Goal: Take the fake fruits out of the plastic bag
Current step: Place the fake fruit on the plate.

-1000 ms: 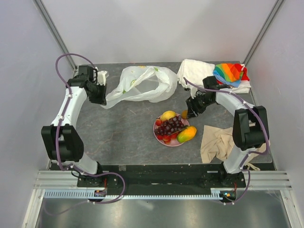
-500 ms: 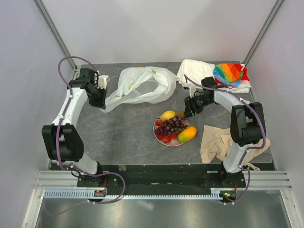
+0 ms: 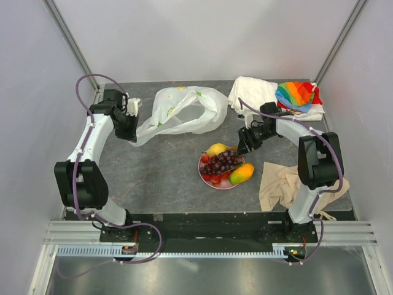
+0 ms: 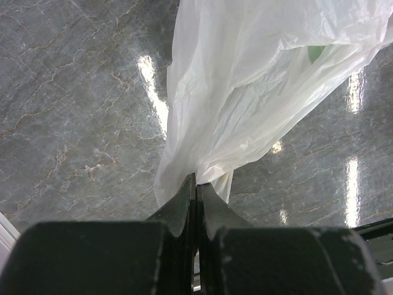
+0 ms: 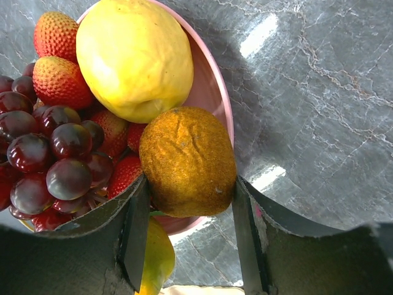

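Your left gripper (image 4: 195, 184), jaws pressed together, pinches a corner of the thin, crinkled, translucent white bag (image 3: 184, 110). The bag lies slack near the far edge of the marbled grey table (image 3: 159, 166). Your right gripper (image 5: 187, 184) clasps a brown oval kiwi (image 5: 187, 160) between both fingers, over the rim of the round pink plate (image 5: 212, 80) near mid-table. On the plate: smooth lemon (image 5: 135, 58), glossy grapes (image 5: 43, 160), dimpled strawberries (image 5: 55, 37), mango (image 3: 242, 174).

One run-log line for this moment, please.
left tool: shut on plastic bag | right tool: gripping small kiwi at pink plate rim
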Action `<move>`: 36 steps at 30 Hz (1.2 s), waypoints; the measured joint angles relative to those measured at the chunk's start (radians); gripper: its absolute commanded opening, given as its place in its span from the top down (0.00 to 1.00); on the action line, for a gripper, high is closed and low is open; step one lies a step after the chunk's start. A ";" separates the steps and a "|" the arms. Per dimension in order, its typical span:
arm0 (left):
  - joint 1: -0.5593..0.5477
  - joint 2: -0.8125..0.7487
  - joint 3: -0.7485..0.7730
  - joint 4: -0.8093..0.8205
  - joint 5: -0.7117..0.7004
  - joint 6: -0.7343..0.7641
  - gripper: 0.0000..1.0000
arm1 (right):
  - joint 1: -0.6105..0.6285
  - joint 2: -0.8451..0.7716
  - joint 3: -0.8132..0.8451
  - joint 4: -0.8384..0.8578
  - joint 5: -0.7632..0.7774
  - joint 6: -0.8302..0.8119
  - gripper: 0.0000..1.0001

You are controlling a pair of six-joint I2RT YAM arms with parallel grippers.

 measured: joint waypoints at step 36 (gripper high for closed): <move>0.000 0.024 -0.012 0.005 0.027 0.000 0.98 | -0.074 0.000 0.156 -0.096 0.037 -0.018 0.02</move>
